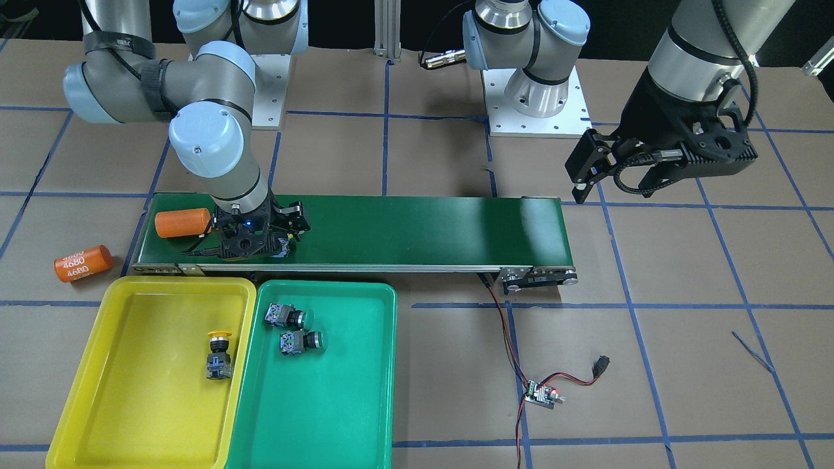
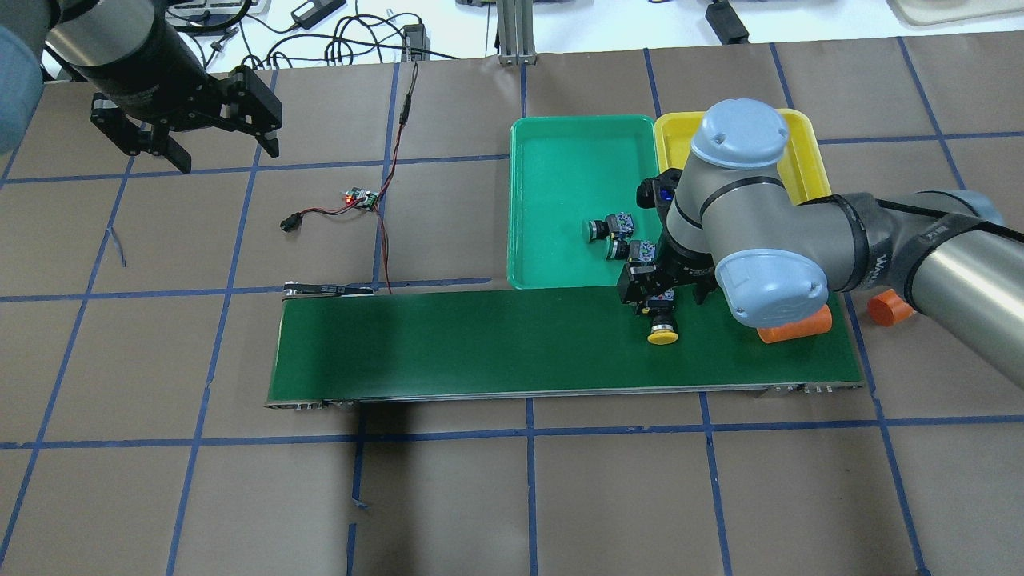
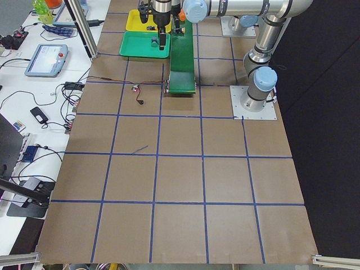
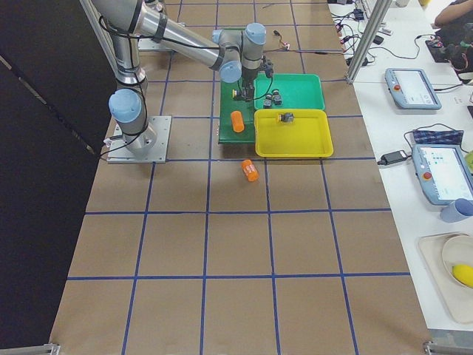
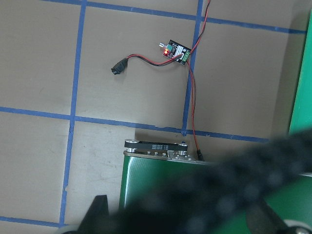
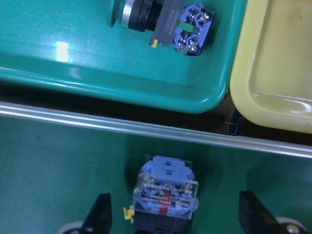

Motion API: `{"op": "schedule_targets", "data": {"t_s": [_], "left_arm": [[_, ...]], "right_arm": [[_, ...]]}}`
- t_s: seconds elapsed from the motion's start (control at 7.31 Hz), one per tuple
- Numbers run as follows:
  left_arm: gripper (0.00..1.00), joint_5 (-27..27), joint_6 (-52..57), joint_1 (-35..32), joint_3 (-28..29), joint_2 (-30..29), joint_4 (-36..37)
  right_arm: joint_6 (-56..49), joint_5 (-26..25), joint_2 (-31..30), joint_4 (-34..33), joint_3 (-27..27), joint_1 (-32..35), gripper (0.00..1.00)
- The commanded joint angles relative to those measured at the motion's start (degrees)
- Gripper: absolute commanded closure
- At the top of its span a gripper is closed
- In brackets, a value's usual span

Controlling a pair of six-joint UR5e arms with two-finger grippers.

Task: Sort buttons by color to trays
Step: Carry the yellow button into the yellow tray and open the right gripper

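The right tool [image 6: 175, 207] straddles the yellow-capped button [image 2: 662, 334] on the belt [image 2: 480, 344], spread and ready to pinch it for the yellow tray [image 1: 98, 365]. The left tool [image 2: 230, 158], also spread, hangs clear, far left.

A robotics lab: two industrial arms [image 1: 215, 137] are bolted through steel base plates [image 3: 254, 103] to a broad worktop [image 3: 180, 185] papered brown and gridded with blue tape [image 3: 180, 156]. Seen from the left end, a white bench [image 3: 34, 84] at 9 o'clock carries a teach pendant [image 3: 47, 59]. Overhead, cables [image 2: 352, 36] and aluminium framing [image 2: 506, 32] sit at 12 o'clock.
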Motion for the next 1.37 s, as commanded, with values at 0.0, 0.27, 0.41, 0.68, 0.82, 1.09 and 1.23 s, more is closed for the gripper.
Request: {"op": "schedule_targets", "data": {"t_s": [0.0,0.27,0.41,0.68,0.82,1.09,1.23], "left_arm": [[0.0,0.0,0.0,0.0,0.0,-0.07,0.01],[0.0,0.0,0.0,0.0,0.0,-0.07,0.01],[0.0,0.0,0.0,0.0,0.0,-0.07,0.01],[0.0,0.0,0.0,0.0,0.0,-0.07,0.01],[0.0,0.0,0.0,0.09,0.0,0.02,0.01],[0.0,0.0,0.09,0.09,0.0,0.02,0.01],[0.0,-0.09,0.09,0.09,0.0,0.02,0.01]], "right_arm": [[-0.4,-0.29,0.06,0.07,-0.15,0.0,0.87],[-0.66,-2.04,0.15,-0.19,-2.33,-0.61,0.97],[-0.75,-3.26,2.06,0.68,-7.13,-0.7,0.97],[-0.92,-6.61,9.08,1.74,-17.59,-2.53,0.86],[-1.01,-6.96,12.85,4.44,-22.17,-4.9,0.73],[-2.5,-6.18,18.93,4.65,-25.72,-8.34,0.5],[-2.59,-6.09,18.87,4.64,-25.81,-8.35,0.28]]}}
